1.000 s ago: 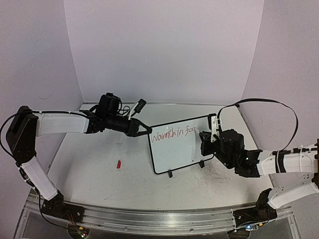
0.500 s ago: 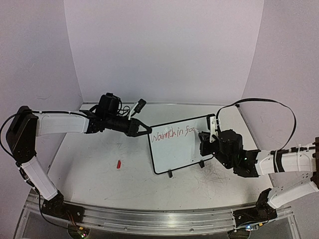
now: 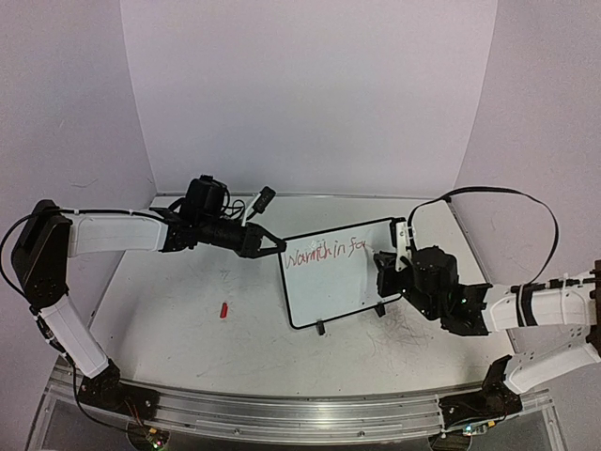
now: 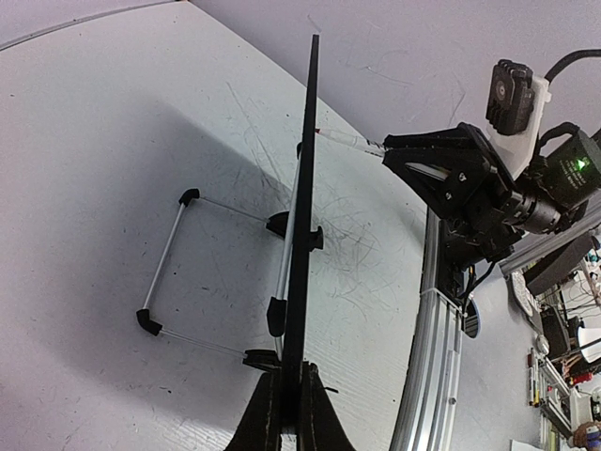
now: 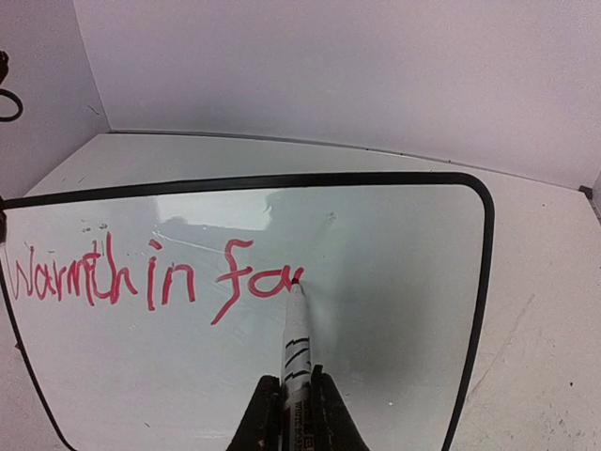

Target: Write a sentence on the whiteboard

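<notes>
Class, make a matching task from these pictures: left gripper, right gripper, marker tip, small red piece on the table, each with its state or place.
1 left gripper
2 right gripper
3 marker tip
4 small red piece

A lies on the table, apart from the whiteboard
B shut on the marker
C touches the whiteboard at the end of the sentence
D shut on the whiteboard's edge

Pairs: 1-D, 2-B, 3-C, 4-A

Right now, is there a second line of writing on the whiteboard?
No, the sentence is one red line, ending at the marker.
</notes>
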Robot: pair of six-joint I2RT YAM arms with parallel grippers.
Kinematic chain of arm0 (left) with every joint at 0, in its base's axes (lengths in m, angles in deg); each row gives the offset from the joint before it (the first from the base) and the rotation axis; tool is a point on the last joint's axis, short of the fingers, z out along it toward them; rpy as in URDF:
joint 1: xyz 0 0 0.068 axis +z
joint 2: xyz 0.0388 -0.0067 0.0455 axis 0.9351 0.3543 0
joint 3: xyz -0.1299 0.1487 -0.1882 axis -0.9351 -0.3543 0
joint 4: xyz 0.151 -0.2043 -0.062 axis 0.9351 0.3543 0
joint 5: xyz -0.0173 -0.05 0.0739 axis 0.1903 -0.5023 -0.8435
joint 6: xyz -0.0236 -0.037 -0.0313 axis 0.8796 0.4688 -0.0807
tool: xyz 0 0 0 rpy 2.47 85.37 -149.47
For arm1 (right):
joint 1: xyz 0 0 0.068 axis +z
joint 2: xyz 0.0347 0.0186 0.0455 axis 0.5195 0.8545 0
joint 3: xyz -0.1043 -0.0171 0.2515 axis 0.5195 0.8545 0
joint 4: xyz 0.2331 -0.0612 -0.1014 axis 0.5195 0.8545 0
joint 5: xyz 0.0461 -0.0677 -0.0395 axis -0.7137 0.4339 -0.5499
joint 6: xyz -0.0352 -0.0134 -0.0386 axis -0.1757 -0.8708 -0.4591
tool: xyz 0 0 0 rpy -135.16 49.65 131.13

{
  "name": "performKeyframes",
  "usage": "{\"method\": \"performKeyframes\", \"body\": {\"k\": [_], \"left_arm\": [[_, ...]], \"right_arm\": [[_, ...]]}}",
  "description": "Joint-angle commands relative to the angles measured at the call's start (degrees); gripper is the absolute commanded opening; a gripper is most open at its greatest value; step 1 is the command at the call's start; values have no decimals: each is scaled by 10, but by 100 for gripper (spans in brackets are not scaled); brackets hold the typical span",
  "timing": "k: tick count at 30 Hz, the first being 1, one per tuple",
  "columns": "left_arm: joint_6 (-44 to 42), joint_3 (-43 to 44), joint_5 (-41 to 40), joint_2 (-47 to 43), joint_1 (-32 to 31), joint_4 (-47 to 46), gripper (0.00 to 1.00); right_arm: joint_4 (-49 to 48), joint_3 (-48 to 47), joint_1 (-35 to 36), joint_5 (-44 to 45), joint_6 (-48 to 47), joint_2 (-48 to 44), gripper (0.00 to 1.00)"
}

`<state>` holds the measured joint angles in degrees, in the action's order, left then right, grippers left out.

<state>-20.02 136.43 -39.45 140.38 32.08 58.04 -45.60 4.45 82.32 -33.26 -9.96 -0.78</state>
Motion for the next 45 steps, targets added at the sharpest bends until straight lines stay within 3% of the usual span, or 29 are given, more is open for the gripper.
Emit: {"method": "performKeyframes", "body": {"k": [1,45], "left_arm": [[-7,2,12,-20,3,-11,0],[-6,2,15,-22,3,-10,0]], "right_arm": [[12,6,-2,-7,14,-9,0],[-7,-21,-8,29,5,5,0]]}}
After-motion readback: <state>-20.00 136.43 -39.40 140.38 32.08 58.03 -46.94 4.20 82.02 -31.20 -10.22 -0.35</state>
